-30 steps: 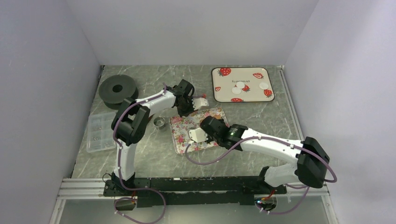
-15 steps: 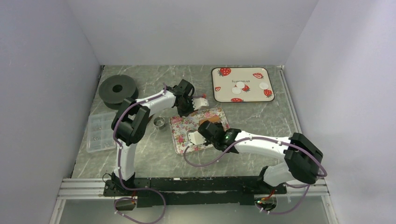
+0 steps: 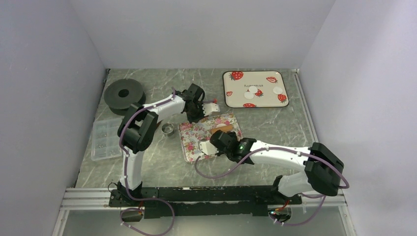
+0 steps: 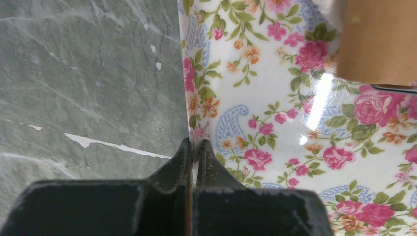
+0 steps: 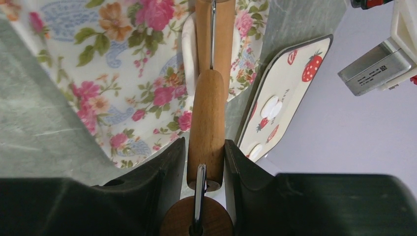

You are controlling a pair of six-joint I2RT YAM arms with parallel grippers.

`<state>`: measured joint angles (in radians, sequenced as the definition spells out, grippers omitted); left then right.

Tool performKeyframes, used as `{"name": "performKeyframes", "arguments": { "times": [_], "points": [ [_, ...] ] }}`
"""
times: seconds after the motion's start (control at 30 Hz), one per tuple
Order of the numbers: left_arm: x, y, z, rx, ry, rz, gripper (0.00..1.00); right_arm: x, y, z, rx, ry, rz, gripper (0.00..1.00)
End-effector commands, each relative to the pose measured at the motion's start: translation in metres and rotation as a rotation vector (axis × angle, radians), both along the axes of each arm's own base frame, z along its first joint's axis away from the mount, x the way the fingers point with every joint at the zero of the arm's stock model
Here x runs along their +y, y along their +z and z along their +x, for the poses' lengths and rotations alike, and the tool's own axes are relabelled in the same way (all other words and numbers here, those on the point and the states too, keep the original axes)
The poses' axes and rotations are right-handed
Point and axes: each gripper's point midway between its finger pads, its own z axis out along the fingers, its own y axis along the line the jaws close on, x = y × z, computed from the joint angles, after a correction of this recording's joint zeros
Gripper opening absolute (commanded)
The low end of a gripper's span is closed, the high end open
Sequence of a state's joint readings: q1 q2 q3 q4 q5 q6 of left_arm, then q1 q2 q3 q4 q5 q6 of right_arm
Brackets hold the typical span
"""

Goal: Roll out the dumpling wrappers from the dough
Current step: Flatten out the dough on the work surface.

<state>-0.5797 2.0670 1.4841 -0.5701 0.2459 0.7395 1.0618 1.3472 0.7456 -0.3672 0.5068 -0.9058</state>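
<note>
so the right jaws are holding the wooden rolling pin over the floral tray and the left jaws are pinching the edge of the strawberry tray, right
Not quite. The left jaws pinch the edge of the floral tray, not the strawberry tray, as the left wrist view shows. The right jaws do hold the wooden rolling pin over the floral tray.

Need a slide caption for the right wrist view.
Right gripper holds rolling pin, roller on white dough over floral mat; strawberry tray with wrappers beyond.
</note>
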Motion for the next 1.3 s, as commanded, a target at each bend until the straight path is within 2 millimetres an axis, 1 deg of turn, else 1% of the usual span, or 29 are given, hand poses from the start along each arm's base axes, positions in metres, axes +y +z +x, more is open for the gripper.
{"name": "performKeyframes", "arguments": {
  "times": [0.0, 0.07, 0.13, 0.17, 0.23, 0.33, 0.4, 0.47, 0.5, 0.53, 0.57, 0.63, 0.67, 0.73, 0.8, 0.9, 0.97, 1.0, 1.07, 1.13, 1.27],
  "points": [
    [0.039, -0.079, -0.065, 0.258, -0.046, 0.208, 0.0, -0.014, -0.041, -0.005, 0.163, 0.013, -0.07, 0.0],
    [0.04, -0.078, -0.065, 0.25, -0.045, 0.207, 0.0, -0.012, -0.047, 0.004, 0.165, 0.011, -0.074, 0.0],
    [0.04, -0.077, -0.064, 0.247, -0.046, 0.208, 0.0, -0.015, -0.049, 0.004, 0.172, -0.006, -0.096, 0.0],
    [0.04, -0.078, -0.064, 0.247, -0.046, 0.208, 0.0, -0.016, -0.049, 0.001, 0.177, -0.019, -0.099, 0.0],
    [0.039, -0.077, -0.064, 0.247, -0.046, 0.207, 0.0, -0.018, -0.048, -0.012, 0.185, -0.022, -0.097, 0.0],
    [0.039, -0.078, -0.064, 0.249, -0.047, 0.205, 0.0, -0.022, -0.049, -0.037, 0.213, -0.012, -0.089, 0.0],
    [0.04, -0.078, -0.064, 0.247, -0.048, 0.205, 0.0, -0.024, -0.048, -0.044, 0.226, -0.017, -0.091, 0.0],
    [0.039, -0.079, -0.065, 0.25, -0.049, 0.206, 0.0, -0.023, -0.048, -0.041, 0.218, 0.002, -0.089, 0.0],
    [0.04, -0.079, -0.065, 0.252, -0.049, 0.207, 0.0, -0.021, -0.047, -0.036, 0.21, 0.01, -0.085, 0.0],
    [0.04, -0.079, -0.065, 0.252, -0.049, 0.207, 0.0, -0.019, -0.047, -0.028, 0.204, 0.015, -0.083, 0.0],
    [0.039, -0.078, -0.065, 0.25, -0.049, 0.205, 0.0, -0.018, -0.047, -0.017, 0.199, 0.003, -0.071, 0.0],
    [0.04, -0.078, -0.065, 0.248, -0.048, 0.207, 0.0, -0.016, -0.051, 0.001, 0.194, 0.001, -0.077, 0.0],
    [0.04, -0.078, -0.065, 0.247, -0.048, 0.208, 0.0, -0.016, -0.053, 0.008, 0.188, 0.001, -0.09, 0.0],
    [0.041, -0.077, -0.065, 0.245, -0.047, 0.211, 0.0, -0.015, -0.054, 0.012, 0.19, -0.015, -0.121, 0.0],
    [0.042, -0.076, -0.063, 0.236, -0.046, 0.213, 0.0, -0.013, -0.053, 0.003, 0.202, -0.029, -0.106, 0.0],
    [0.041, -0.077, -0.063, 0.233, -0.049, 0.212, 0.0, -0.017, -0.056, -0.031, 0.225, -0.003, -0.1, 0.0],
    [0.041, -0.079, -0.063, 0.241, -0.049, 0.212, 0.0, -0.025, -0.059, -0.052, 0.255, -0.017, -0.1, 0.0],
    [0.041, -0.079, -0.063, 0.243, -0.049, 0.211, 0.0, -0.029, -0.06, -0.058, 0.262, -0.025, -0.105, 0.0],
    [0.041, -0.079, -0.063, 0.244, -0.049, 0.211, 0.0, -0.034, -0.061, -0.062, 0.264, -0.029, -0.102, 0.0],
    [0.041, -0.079, -0.064, 0.243, -0.05, 0.211, 0.0, -0.035, -0.061, -0.052, 0.24, -0.006, -0.109, 0.0],
    [0.041, -0.078, -0.064, 0.242, -0.046, 0.211, 0.0, -0.029, -0.059, -0.01, 0.196, -0.014, -0.101, 0.0]
  ]
}}
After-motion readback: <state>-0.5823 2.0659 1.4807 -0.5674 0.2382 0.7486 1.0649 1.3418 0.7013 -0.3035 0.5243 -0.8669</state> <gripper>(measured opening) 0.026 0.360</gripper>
